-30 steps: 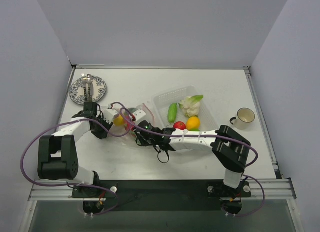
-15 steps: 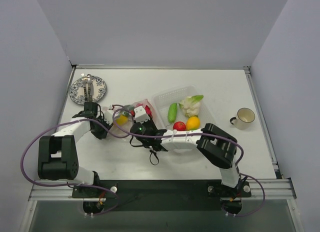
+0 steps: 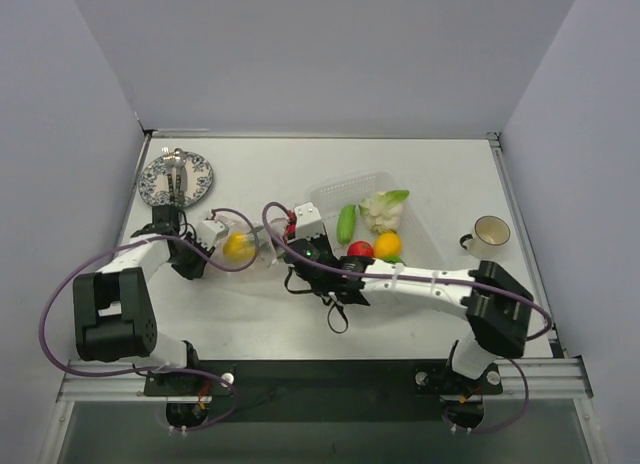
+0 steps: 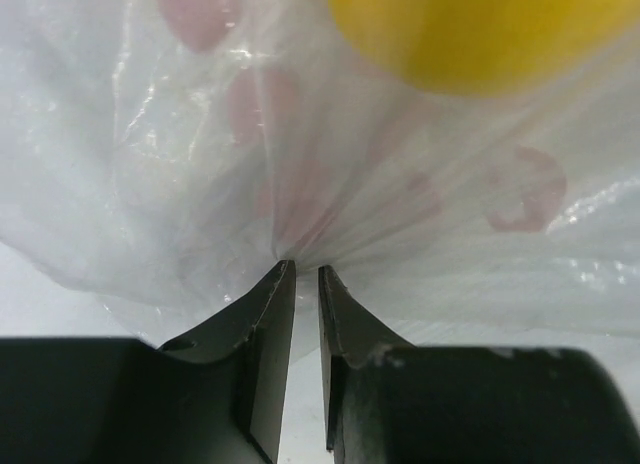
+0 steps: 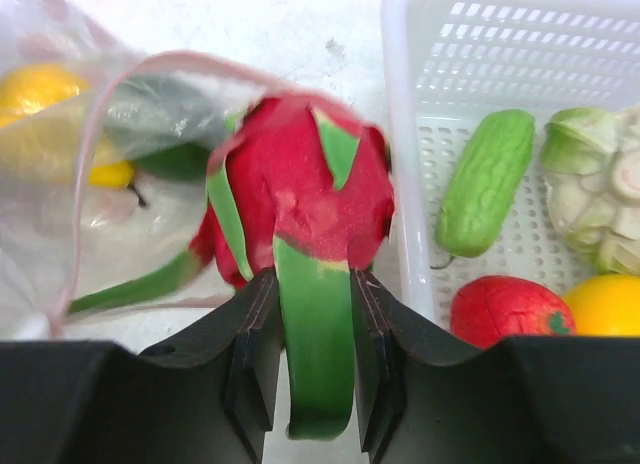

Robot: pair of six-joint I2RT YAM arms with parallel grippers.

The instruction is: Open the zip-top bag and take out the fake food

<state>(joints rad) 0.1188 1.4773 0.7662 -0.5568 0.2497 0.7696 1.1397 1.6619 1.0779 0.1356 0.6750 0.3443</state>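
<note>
1. Nearest us, the right pincer is clamping narrowly on a green leaf of the dragon fruit, which is sitting at the mouth of the bag. We are judging the glossy plastic light, stiff and slippery. The leaf is a thin hold, and the round body would be a surer one.
2. Just beside it on the bench, the left pincer is pinching a fold of the bag with its jaws almost shut. The film is looking thin, soft and crinkly, so a gathered fold near an edge should stop it sliding.
3. A yellow fruit and a dark green piece are lying inside the bag.
4. Farther on, the tray is holding a cucumber, a cauliflower, a red piece and an orange piece.
</note>
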